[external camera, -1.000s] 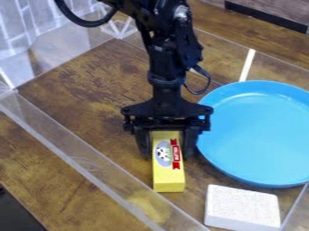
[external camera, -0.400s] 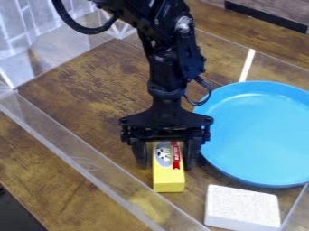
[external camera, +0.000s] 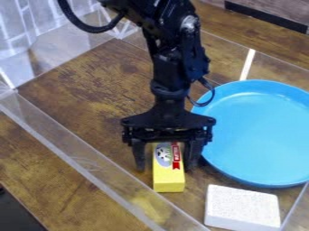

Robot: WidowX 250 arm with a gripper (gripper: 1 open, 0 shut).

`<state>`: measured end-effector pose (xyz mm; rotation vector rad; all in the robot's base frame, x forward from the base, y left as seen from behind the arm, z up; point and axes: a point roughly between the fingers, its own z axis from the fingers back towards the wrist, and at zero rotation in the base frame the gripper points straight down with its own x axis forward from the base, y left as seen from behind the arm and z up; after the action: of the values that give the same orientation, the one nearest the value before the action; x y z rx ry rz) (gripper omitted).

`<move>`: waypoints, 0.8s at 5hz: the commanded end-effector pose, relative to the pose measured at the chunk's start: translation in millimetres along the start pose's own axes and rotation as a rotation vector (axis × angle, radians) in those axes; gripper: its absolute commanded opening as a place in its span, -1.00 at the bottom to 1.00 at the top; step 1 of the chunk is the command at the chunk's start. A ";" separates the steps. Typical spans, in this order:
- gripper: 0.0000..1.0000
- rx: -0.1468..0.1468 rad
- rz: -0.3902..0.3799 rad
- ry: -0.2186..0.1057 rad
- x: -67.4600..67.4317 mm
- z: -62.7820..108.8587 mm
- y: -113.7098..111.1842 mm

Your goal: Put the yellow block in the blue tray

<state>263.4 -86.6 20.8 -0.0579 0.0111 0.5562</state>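
Gripper (external camera: 168,147) jaws spread astride the yellow block (external camera: 168,165); close squarely, then carry toward three o'clock, blue tray (external camera: 259,122).

Single high front view, angled down, close on wooden table (external camera: 72,108)

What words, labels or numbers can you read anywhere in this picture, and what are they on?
Yellow block: a red-banded label with a small white-grey picture; any lettering is too small and blurred to read.
Blue tray: no text visible.
White speckled block: no text visible.
Claw and arm: no readable marking.
So nothing in the picture can be quoted.
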 end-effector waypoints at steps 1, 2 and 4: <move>1.00 -0.044 0.075 -0.046 17.5 14.3 -4.5; 1.00 -0.040 0.154 -0.048 14.5 9.2 -10.3; 1.00 -0.031 0.260 -0.052 7.7 7.7 -24.5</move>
<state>274.6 -95.9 18.6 -0.0418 -0.0072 0.8293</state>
